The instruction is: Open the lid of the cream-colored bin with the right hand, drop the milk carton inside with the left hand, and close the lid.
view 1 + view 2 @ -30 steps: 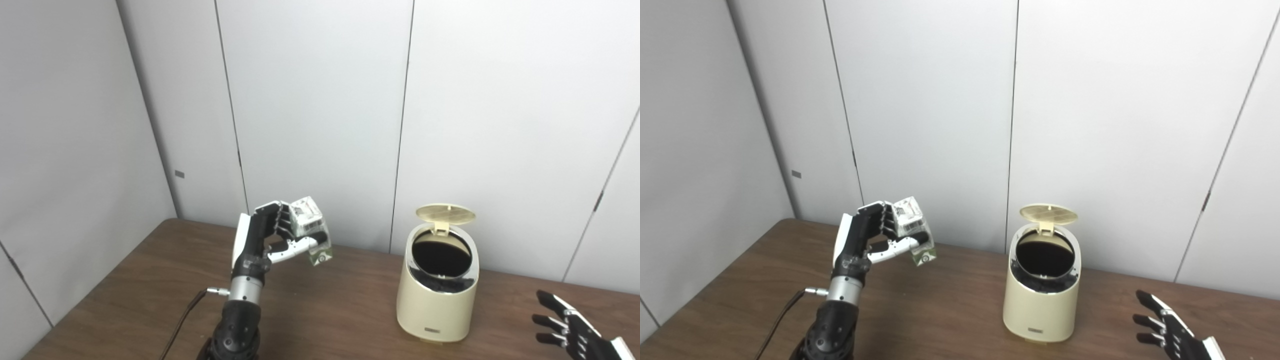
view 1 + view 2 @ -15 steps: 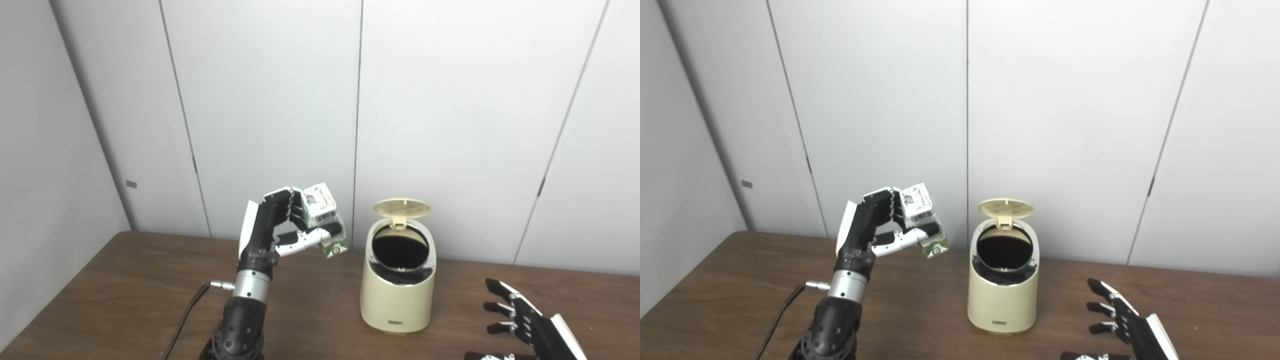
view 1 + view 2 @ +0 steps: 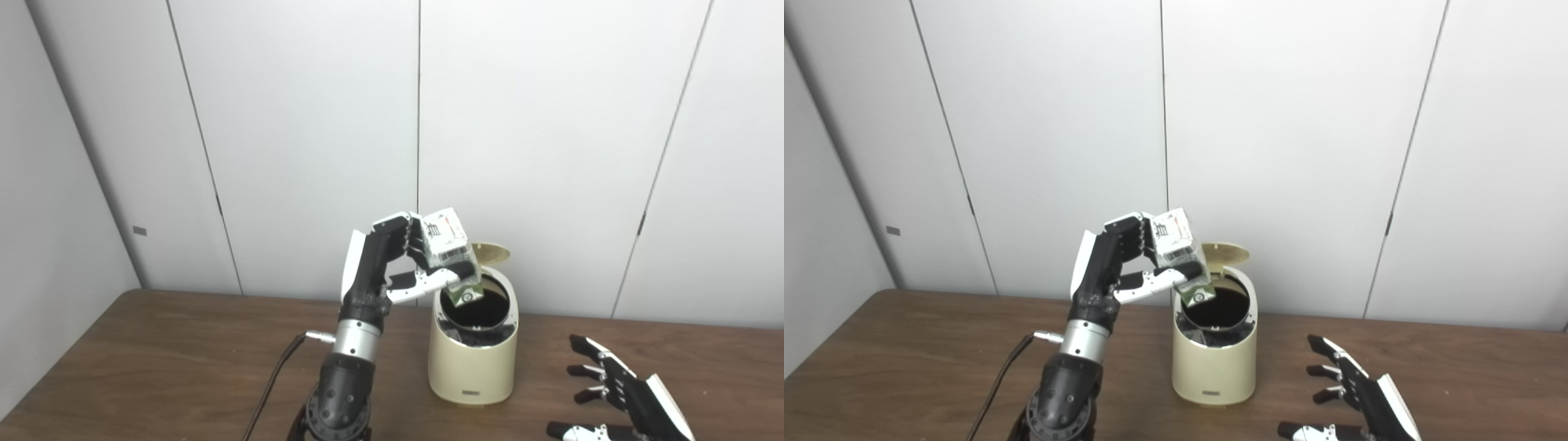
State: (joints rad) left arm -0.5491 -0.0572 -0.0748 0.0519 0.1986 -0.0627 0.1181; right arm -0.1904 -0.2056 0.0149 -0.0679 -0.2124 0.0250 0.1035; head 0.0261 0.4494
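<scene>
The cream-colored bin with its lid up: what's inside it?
The cream-colored plastic bin shows only a dark opening with black lining at its rim. The white-and-green milk carton, in the left hand, covers part; the bottom is hidden.

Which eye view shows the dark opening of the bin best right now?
The right eye view: more of the cream-colored bin's dark opening shows beside the milk carton that the left hand holds. In the left eye view the carton's lower end covers more of the opening's left side.

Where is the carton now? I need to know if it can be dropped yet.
The carton is held by the left hand, tilted at the left rim of the open bin, mid-picture in both views.
</scene>
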